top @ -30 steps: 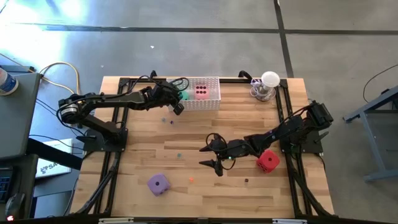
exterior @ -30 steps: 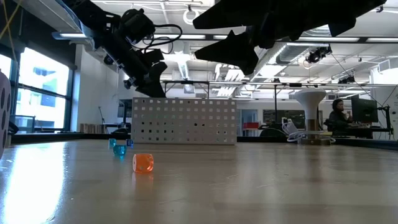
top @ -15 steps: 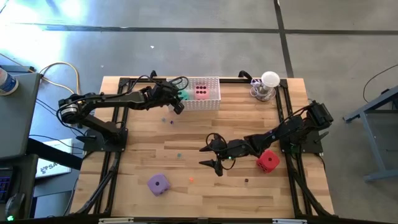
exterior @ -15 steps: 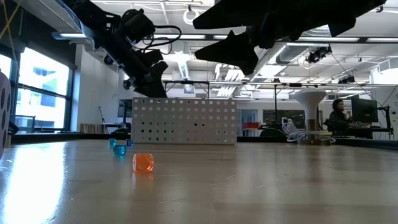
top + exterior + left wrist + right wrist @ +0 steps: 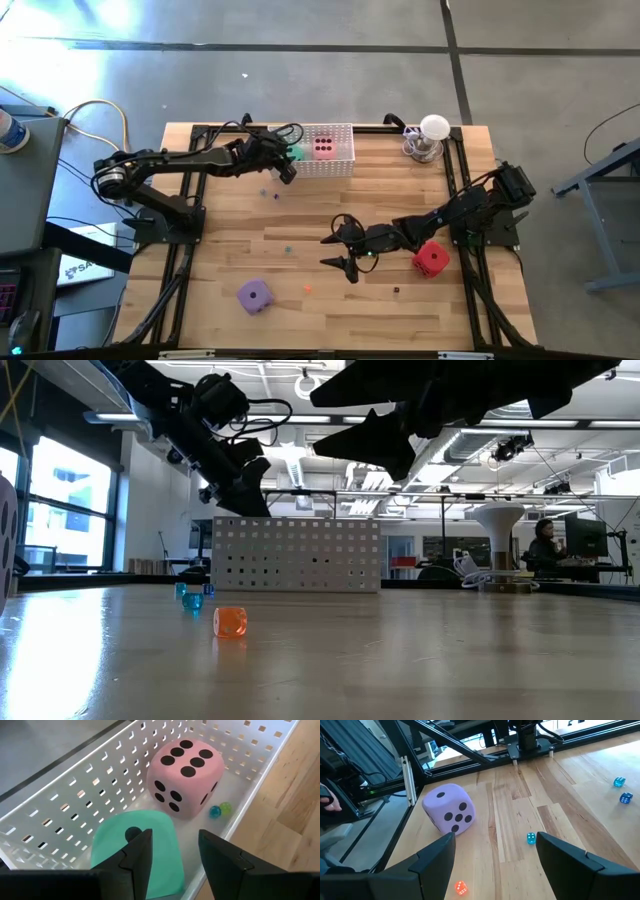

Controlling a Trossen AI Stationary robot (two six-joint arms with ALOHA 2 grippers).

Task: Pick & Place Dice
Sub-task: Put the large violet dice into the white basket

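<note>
We seem to be in an open-plan lab: a wooden table (image 5: 330, 300) on concrete floor, a person (image 5: 545, 545) at monitors (at three o'clock).

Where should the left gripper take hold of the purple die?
Probably across two opposite flat side faces of the purple die, coming down from above. It sits flat and alone on the table, sides clear, and the left gripper, once fully open, looks wide enough to span it.

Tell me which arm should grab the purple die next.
Left, I think. The purple die lies on the left arm's side of the table; the left gripper is part open at the white basket, above the green die.
</note>
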